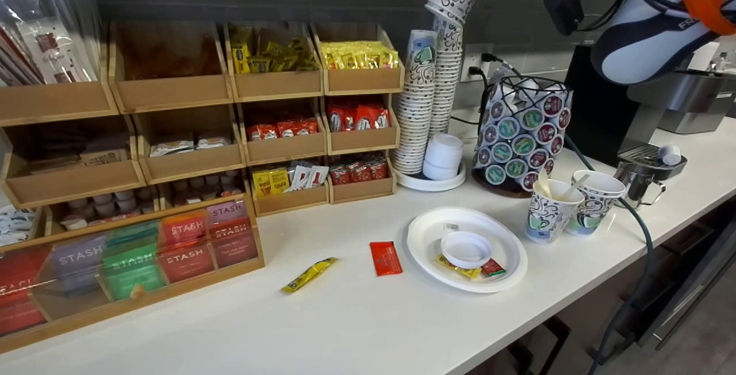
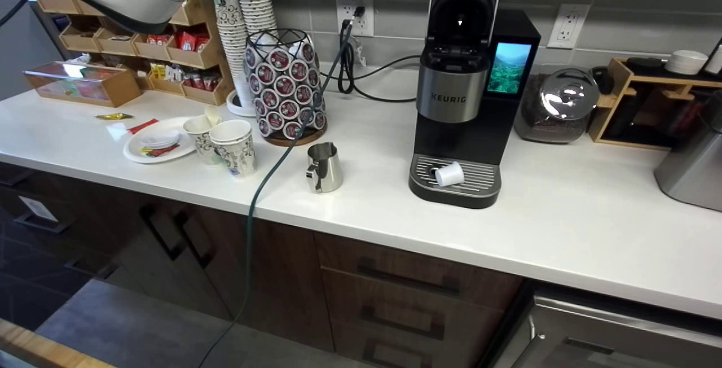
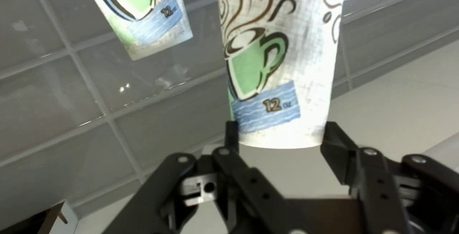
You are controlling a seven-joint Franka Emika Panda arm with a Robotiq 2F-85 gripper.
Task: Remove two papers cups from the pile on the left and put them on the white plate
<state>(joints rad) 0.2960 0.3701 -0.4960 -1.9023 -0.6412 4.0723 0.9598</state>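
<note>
- Gripper (image 3: pixel 281 135): both fingers press the sides of a paper cup (image 3: pixel 279 61) at its base, parted just as wide as that base.
- That cup hangs mouth down and tilted by the tops of the pile (image 1: pixel 414 116) and the shorter column in an exterior view; whether a second is nested with it, or its rim touches either column, I cannot make out.
- Step in hand, as I judge it: removal from the pile, the taller column farther from the wooden bins (image 1: pixel 276 84). Placing has not begun.
- Next move: raise the rim well clear of both columns before any sideways travel, since a brush could topple either.
- Pod rack (image 1: pixel 523 133) flanks the columns away from the bins; the counter (image 1: pixel 345 329) in front looks the freer lane.
- White plate (image 1: pixel 422 231): no patterned cup on it, but a small bowl (image 1: pixel 467 251) and packets (image 1: pixel 493 267) fill its middle, so flat room is scant.
- Two cups with stirrers (image 1: pixel 550 214) stand just beside it and the counter's front edge runs near, so better come in from the bins' side.
</note>
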